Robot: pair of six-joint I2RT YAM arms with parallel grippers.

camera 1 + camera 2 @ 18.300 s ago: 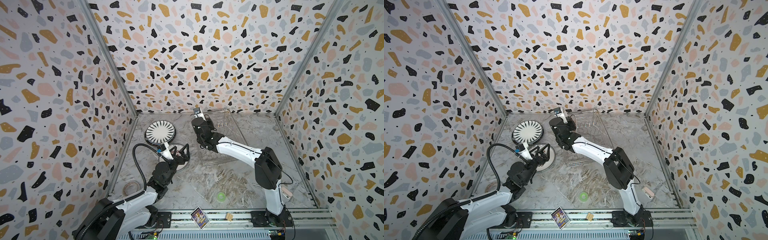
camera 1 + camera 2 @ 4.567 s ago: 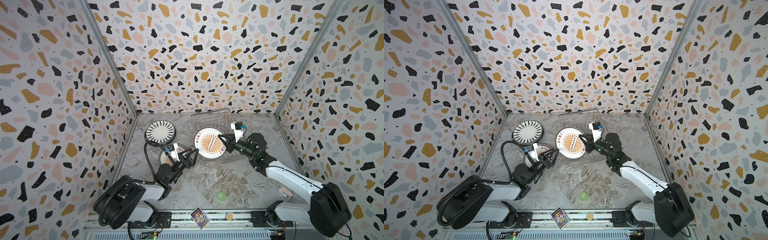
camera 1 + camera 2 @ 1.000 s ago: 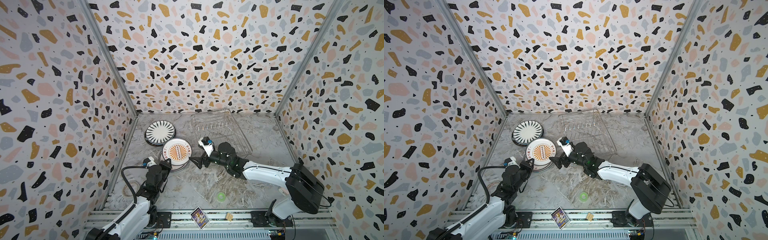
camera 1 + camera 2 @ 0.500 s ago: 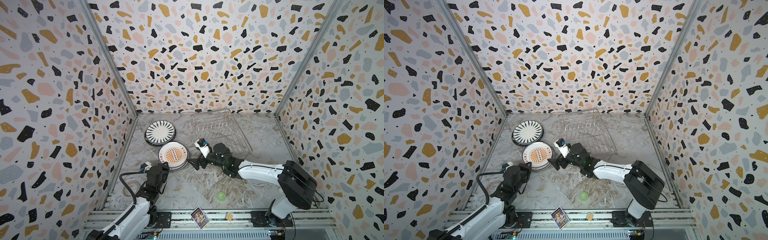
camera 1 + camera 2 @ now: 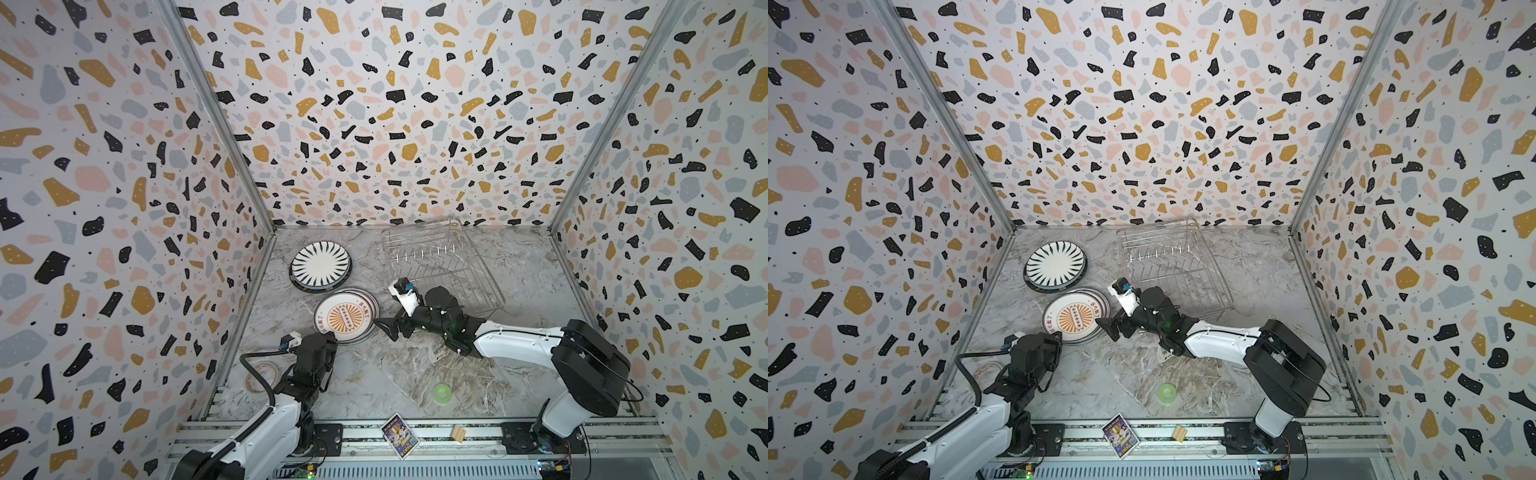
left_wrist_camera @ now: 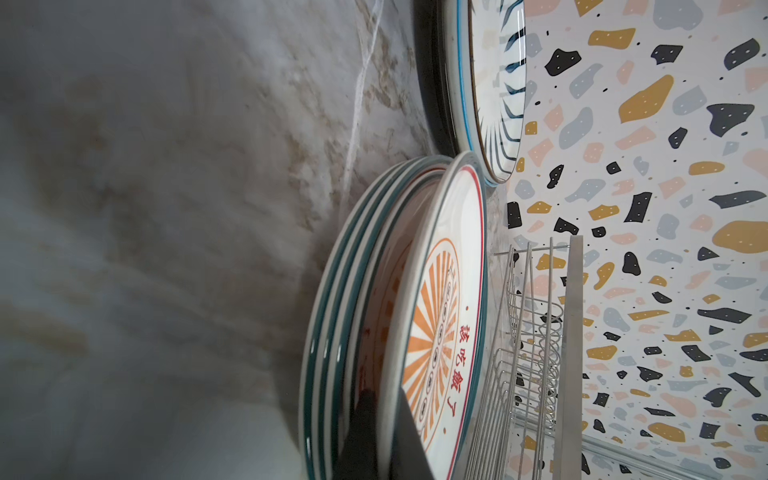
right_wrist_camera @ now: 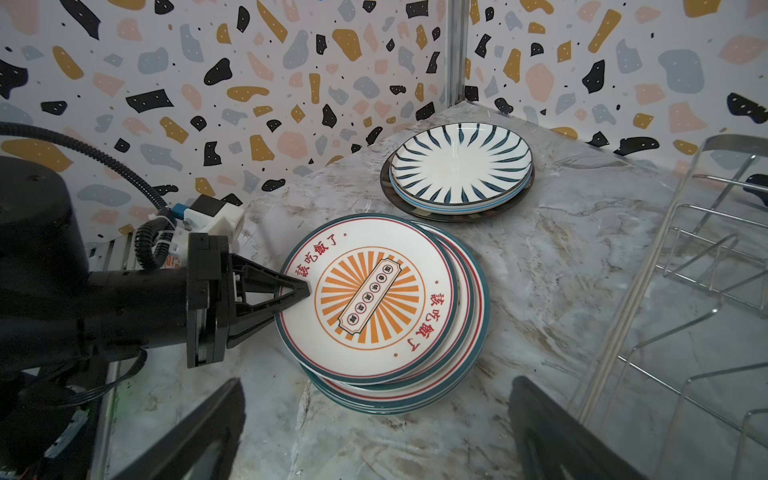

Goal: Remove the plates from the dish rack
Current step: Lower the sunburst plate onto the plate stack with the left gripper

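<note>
The dish rack [image 5: 440, 266] [image 5: 1175, 266] [image 7: 685, 257] [image 6: 532, 332] stands at the back with no plates showing in it. Left of it, a black-striped plate [image 5: 320, 264] [image 5: 1054, 264] [image 7: 461, 166] [image 6: 494, 83] tops a small stack. Nearer, an orange sunburst plate [image 5: 345, 316] [image 5: 1076, 318] [image 7: 370, 299] [image 6: 440, 316] lies off-centre on several teal-rimmed plates. My left gripper [image 5: 329, 335] [image 5: 1059, 336] [image 7: 305, 289] [image 6: 384, 399] is shut on that top plate's near rim. My right gripper [image 5: 388, 328] [image 5: 1111, 326] [image 7: 376, 432] stands open just right of the stack, holding nothing.
A small green ring [image 5: 443, 392] [image 5: 1168, 392] lies on the marble floor near the front. A tape ring [image 5: 261, 374] sits by the left wall. A card [image 5: 400, 430] and a wooden block [image 5: 458, 434] rest on the front rail. Patterned walls enclose three sides.
The orange sunburst plate has come down and slightly nearer onto the stack. My right gripper has moved a little left and lower, and has opened. My left gripper has shut.
</note>
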